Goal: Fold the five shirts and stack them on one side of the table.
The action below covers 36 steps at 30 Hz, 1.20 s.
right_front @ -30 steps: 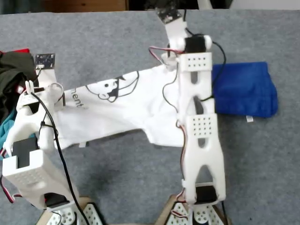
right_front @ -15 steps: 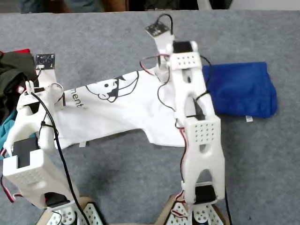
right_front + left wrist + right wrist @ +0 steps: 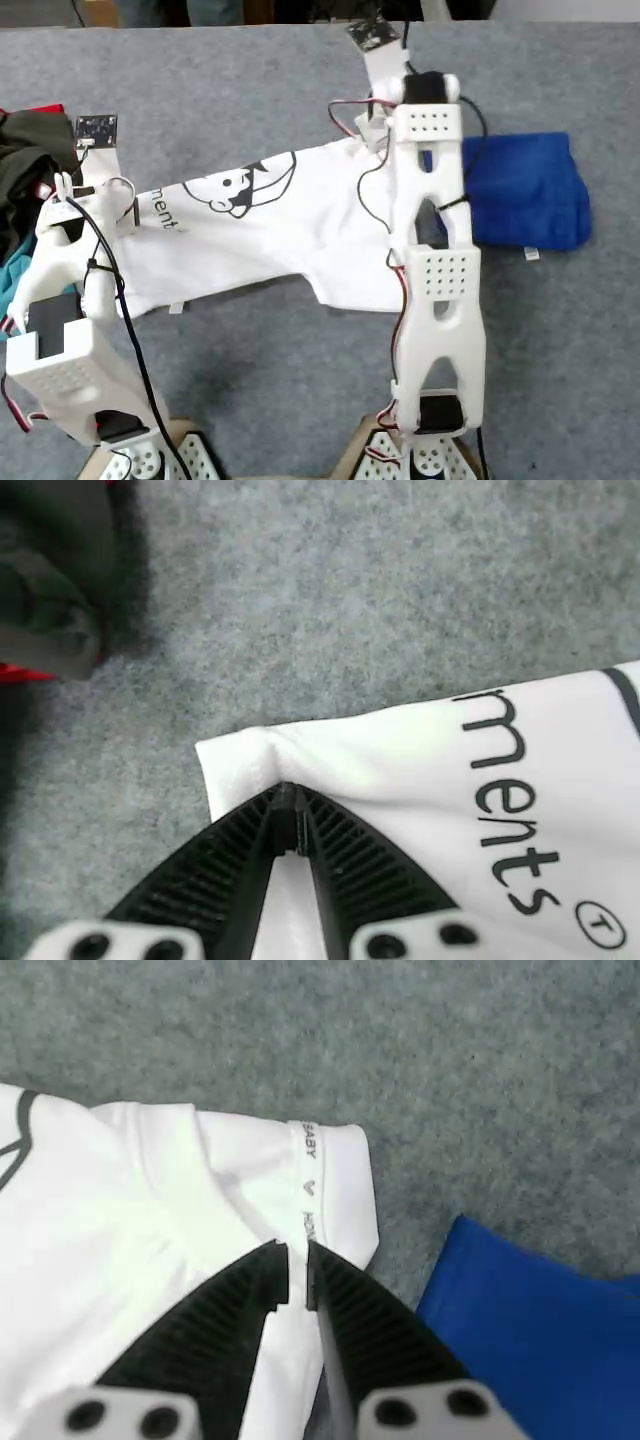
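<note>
white shirt [image 3: 260, 240] pinched at opposite ends by both jaws.

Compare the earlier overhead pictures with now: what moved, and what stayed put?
The right gripper, shut on the white shirt collar, swung toward the left gripper, then back toward the blue shirt. The left gripper, also clamping the white shirt, and the blue shirt stayed put.

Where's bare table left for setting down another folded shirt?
Bare table lies beyond the white shirt, on the near side in front of it, and right of the blue shirt. The left edge is crowded with piled clothes.
</note>
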{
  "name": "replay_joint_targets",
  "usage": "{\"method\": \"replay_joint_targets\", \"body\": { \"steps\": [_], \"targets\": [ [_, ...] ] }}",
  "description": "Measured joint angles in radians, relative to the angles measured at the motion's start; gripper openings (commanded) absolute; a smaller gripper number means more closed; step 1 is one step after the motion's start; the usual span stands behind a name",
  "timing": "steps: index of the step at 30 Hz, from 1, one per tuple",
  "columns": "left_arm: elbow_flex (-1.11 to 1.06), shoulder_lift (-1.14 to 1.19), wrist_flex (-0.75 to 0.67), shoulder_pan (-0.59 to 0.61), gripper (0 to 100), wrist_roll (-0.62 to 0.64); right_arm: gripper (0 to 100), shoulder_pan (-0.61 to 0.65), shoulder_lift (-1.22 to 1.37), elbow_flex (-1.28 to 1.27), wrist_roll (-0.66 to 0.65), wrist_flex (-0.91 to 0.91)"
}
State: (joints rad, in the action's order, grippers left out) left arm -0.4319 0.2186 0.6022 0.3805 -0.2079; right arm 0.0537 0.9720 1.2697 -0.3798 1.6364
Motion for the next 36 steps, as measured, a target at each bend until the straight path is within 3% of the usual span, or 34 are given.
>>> {"method": "replay_joint_targets", "body": {
  "steps": [3,7,11,20,24,29,36],
  "targets": [
    [0.0,0.0,0.0,0.0,3,0.0,5.3,0.009,-0.011,0.092,-0.018,0.106],
    [0.0,0.0,0.0,0.0,3,0.0,5.4,0.025,-0.143,0.011,0.011,0.124],
    [0.0,0.0,0.0,0.0,3,0.0,5.6,0.092,-0.42,-0.311,-0.064,0.124],
    [0.0,0.0,0.0,0.0,3,0.0,5.7,0.144,-1.026,-1.198,-0.437,0.12],
    [0.0,0.0,0.0,0.0,3,0.0,8.3,0.206,-1.25,-1.491,-0.506,0.106],
    [0.0,0.0,0.0,0.0,3,0.0,23.8,0.255,-1.389,-1.798,-0.552,0.002],
    [0.0,0.0,0.0,0.0,3,0.0,24.7,0.284,-1.402,-2.058,-0.62,-0.169]
  ]
}}
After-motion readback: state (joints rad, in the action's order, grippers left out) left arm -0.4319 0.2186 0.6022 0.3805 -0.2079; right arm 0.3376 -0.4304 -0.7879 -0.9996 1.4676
